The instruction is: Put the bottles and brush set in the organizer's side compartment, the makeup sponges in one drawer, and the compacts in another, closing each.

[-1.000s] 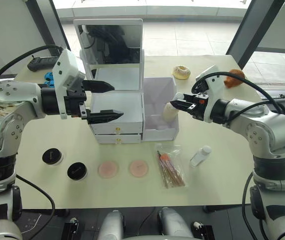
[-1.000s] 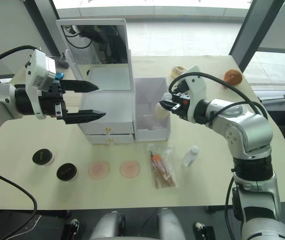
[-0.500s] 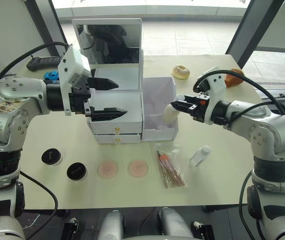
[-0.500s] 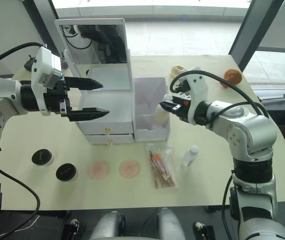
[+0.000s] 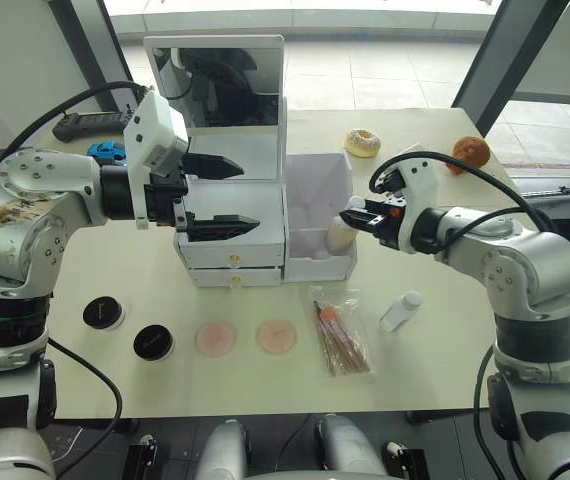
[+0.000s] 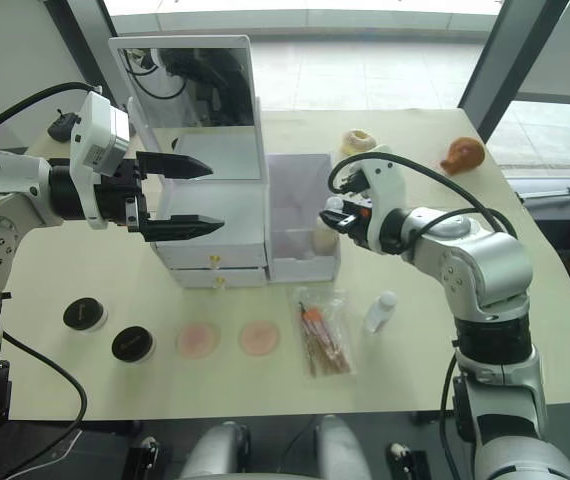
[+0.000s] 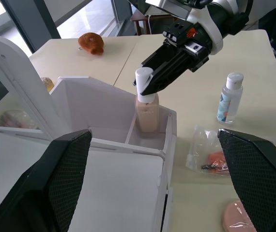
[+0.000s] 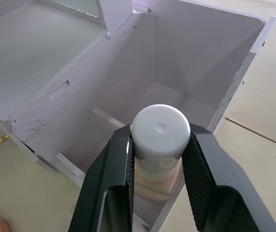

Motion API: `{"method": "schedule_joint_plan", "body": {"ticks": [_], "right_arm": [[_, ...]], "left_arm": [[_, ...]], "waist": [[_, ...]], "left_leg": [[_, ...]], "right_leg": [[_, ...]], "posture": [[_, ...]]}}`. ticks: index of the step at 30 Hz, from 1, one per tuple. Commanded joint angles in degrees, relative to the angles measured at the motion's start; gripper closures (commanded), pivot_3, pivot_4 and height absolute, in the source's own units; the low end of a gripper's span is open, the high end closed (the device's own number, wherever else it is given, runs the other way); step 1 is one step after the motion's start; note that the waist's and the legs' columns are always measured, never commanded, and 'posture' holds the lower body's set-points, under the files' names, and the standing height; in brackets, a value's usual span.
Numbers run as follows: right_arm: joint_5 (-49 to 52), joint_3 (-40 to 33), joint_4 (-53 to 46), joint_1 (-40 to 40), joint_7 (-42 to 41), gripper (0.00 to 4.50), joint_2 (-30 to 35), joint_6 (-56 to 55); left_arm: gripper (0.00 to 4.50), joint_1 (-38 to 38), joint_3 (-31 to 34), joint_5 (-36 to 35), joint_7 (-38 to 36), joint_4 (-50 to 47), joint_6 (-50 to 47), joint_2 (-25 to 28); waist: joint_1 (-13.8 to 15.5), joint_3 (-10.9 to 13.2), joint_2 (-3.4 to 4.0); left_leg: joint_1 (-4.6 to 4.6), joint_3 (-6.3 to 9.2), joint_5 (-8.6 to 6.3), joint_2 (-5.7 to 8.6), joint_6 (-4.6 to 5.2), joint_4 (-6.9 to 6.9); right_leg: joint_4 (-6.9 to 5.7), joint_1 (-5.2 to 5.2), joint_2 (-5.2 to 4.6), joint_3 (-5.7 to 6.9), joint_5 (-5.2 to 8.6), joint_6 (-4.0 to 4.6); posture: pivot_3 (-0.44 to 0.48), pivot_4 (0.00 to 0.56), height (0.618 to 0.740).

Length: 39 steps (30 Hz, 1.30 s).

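On the counter [image 5: 85, 270], two black compacts [image 5: 153, 342] lie nearest the left edge, with two pink makeup sponges [image 5: 215, 338] just beside them. Above, the left gripper [image 5: 220, 195] hovers at the organizer [image 5: 235, 235] with fingers spread wide, holding nothing. The brush set [image 5: 340, 335] lies in front of the side compartment [image 5: 320, 215]. There the right gripper [image 8: 156, 145] clamps the peach bottle [image 7: 146, 113] by its cap, base inside the bin. The white bottle [image 5: 401, 311] lies rightmost.
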<state>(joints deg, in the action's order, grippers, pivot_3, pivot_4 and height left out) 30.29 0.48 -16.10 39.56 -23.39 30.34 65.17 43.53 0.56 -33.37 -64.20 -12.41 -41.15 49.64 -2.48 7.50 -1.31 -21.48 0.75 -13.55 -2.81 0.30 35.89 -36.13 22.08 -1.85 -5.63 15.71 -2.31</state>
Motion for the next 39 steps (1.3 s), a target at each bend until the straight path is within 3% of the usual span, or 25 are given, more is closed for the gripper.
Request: {"method": "schedule_joint_plan", "body": {"ticks": [1, 2, 6, 12, 19, 23, 26, 31, 35, 39], "right_arm": [[-0.7, 1.8, -3.1, -0.1, -0.2, 3.24, -0.2, -0.4], [-0.2, 1.7, -3.8, 0.2, -0.1, 3.24, -0.7, 0.5], [-1.4, 3.0, -5.1, 1.1, -0.5, 2.2, 0.8, 1.5], [-1.4, 3.1, -5.6, 1.6, -2.4, 0.08, 2.8, 1.3], [2.2, -7.2, -4.1, 0.9, -11.6, 0.03, 9.2, -5.8], [-1.3, -16.3, 3.7, -8.7, -21.4, 0.03, 18.8, -20.6], [-0.6, -25.1, 12.0, -15.4, -23.8, 0.03, 20.9, -26.2], [-2.6, -35.1, 24.8, -24.5, -26.8, 0.03, 22.8, -36.9], [-3.8, -37.7, 32.8, -26.9, -28.0, 0.03, 24.0, -42.9], [-3.1, -37.6, 31.6, -28.0, -29.7, 0.03, 24.6, -43.3]], "left_arm": [[0.0, 0.7, 1.4, -0.8, -0.7, -0.3, 0.4, 0.4], [0.0, 0.2, 1.8, -0.9, -0.5, -0.4, 0.2, 0.6], [0.0, -2.9, 3.1, -0.3, 0.3, -0.9, 0.6, 1.5], [0.0, -4.5, 4.0, 0.4, 1.2, 0.6, 2.3, 1.1], [0.0, -7.6, 10.7, 2.1, 0.3, 10.7, 8.3, 3.1], [0.0, -12.1, 15.3, 7.0, 0.0, 26.6, 18.4, 5.9], [0.0, -15.6, 14.8, 14.4, 2.2, 39.9, 29.2, 9.4], [0.0, -16.3, 21.7, 13.8, 6.5, 60.4, 37.9, 9.8], [0.0, -16.0, 24.6, 13.1, 7.4, 70.0, 42.3, 9.1], [0.0, -13.5, 24.1, 12.3, 3.6, 69.5, 43.3, 7.8]], "waist": [[0.0, 0.0, 0.0], [0.0, 0.0, 0.0], [-0.1, 0.0, 0.03], [0.0, 0.0, 0.02], [0.0, 0.0, 0.03], [0.2, 0.0, 0.0], [0.1, 0.0, -0.02], [0.1, 0.0, -0.02], [0.0, 0.0, -0.02], [0.0, 0.0, -0.01]], "left_leg": [[0.0, 0.0, 0.0, 0.0, 0.0, 0.0], [0.0, 0.0, 0.0, 0.0, 0.0, -0.01], [0.01, 0.02, 0.0, -0.02, 0.0, -0.02], [-0.02, 0.05, 0.0, -0.03, 0.0, -0.01], [0.0, 0.08, 0.0, -0.04, 0.0, -0.03], [0.06, 0.07, 0.0, -0.05, 0.0, -0.06], [0.12, -0.04, 0.0, -0.05, 0.0, -0.08], [0.13, -0.08, 0.0, -0.09, 0.0, -0.13], [0.2, -0.19, 0.0, -0.09, 0.0, -0.19], [0.24, -0.2, 0.0, -0.11, -0.01, -0.2]], "right_leg": [[0.0, 0.0, 0.0, 0.0, 0.0, 0.0], [0.0, 0.01, 0.01, 0.0, 0.0, 0.0], [-0.02, 0.04, 0.04, -0.03, 0.0, 0.0], [0.02, 0.03, 0.06, -0.01, 0.0, 0.01], [0.01, 0.05, 0.09, 0.01, -0.02, 0.03], [0.12, -0.03, 0.08, 0.04, -0.01, 0.02], [0.17, -0.09, 0.02, 0.02, 0.01, 0.02], [0.1, -0.02, 0.03, 0.0, -0.03, 0.09], [0.09, -0.04, 0.0, -0.05, 0.01, 0.02], [0.03, -0.03, 0.02, -0.06, 0.06, -0.07]], "posture": [[0.0, 0.15, 0.74], [0.0, 0.15, 0.74], [0.0, 0.15, 0.74], [0.0, 0.15, 0.74], [0.0, 0.15, 0.74], [0.0, 0.15, 0.74], [0.0, 0.15, 0.74], [0.0, 0.15, 0.74], [0.0, 0.15, 0.74], [0.0, 0.15, 0.74]]}}
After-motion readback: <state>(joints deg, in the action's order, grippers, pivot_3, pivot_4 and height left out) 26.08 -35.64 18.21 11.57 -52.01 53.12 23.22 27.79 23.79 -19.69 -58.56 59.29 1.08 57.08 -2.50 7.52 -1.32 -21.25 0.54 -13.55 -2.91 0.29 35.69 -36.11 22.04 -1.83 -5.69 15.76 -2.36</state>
